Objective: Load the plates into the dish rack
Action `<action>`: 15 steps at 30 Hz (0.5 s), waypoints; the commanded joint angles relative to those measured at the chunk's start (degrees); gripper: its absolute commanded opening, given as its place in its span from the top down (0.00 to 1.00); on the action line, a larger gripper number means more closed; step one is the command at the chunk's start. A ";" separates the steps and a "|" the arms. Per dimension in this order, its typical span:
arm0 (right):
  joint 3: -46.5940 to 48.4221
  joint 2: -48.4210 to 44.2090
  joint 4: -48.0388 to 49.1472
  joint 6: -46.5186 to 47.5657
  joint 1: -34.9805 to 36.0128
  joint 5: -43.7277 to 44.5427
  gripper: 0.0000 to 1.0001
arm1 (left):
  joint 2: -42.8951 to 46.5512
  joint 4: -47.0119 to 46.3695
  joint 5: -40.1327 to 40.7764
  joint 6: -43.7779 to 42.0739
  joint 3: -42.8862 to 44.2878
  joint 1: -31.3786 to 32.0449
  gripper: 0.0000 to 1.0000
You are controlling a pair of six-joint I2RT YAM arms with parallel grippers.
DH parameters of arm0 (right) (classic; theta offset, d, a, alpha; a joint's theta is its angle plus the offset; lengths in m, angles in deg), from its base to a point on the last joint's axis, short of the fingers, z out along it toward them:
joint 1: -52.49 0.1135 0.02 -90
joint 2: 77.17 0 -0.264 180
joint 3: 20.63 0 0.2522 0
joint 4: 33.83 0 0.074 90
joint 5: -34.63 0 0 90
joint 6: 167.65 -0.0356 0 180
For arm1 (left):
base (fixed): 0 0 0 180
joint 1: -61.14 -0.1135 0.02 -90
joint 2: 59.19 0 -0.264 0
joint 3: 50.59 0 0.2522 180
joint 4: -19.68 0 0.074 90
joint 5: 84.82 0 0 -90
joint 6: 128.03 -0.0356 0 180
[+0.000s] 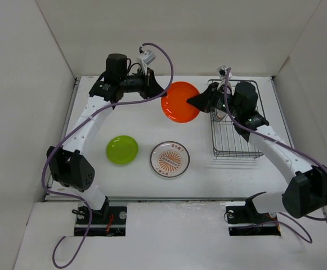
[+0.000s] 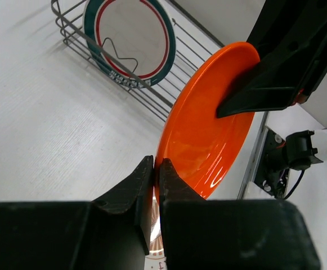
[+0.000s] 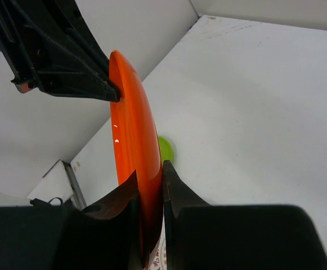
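Note:
The orange plate (image 1: 180, 101) hangs tilted above the table between both arms. My left gripper (image 1: 163, 90) is shut on its left rim, seen close in the left wrist view (image 2: 156, 167). My right gripper (image 1: 192, 102) is shut on the opposite rim (image 3: 151, 179). The plate (image 2: 208, 129) stands nearly on edge in the right wrist view (image 3: 128, 124). The black wire dish rack (image 1: 236, 140) lies at the right, with the teal-rimmed plate (image 1: 219, 114) upright in it (image 2: 130, 39). The lime green plate (image 1: 122, 149) and the sunburst plate (image 1: 170, 158) lie flat on the table.
White walls close in the table at the back and on both sides. The rack (image 2: 118, 76) sits close to the right wall. Purple cables loop above both arms.

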 commanded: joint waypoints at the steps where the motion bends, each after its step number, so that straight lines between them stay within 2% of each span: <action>1: 5.39 -6.01 -1.77 5.02 -2.34 2.53 1.00 | 0.95 0.09 4.00 0.86 1.32 -0.71 1.00; 3: 5.39 -7.16 -3.43 5.72 -3.31 2.53 1.00 | 0.42 0.61 4.00 0.86 2.64 -0.71 0.96; 4: 5.39 -7.94 -4.05 5.73 -4.09 2.53 1.00 | 0.42 0.62 4.70 0.86 2.65 -0.71 0.71; 6: 7.05 -8.65 -7.54 8.08 -5.59 4.72 1.00 | 0.42 0.62 5.23 0.86 3.17 -0.71 0.52; 7: 8.02 -9.35 -9.66 9.40 -6.11 6.30 1.00 | 0.42 1.23 7.32 0.86 3.17 -0.71 0.36; 8: 9.16 -9.36 -12.11 10.81 -7.25 11.27 1.00 | 0.42 1.76 8.30 0.86 3.70 -0.71 0.12; 9: 11.70 -10.14 -17.10 12.22 -7.87 14.63 1.00 | 0.42 1.76 9.18 0.86 3.70 -0.71 0.00; 11: 14.43 -10.76 -21.26 16.00 -9.36 20.70 1.00 | 0.42 2.28 13.03 0.86 3.70 -0.71 0.00; 14: 20.15 -10.76 -28.30 21.69 -12.09 35.45 1.00 | 1.03 2.29 19.09 0.86 3.70 -0.71 0.00; 15: 21.03 -10.76 -29.35 23.29 -12.71 44.63 1.00 | 1.03 2.29 20.69 0.86 3.70 -0.71 0.00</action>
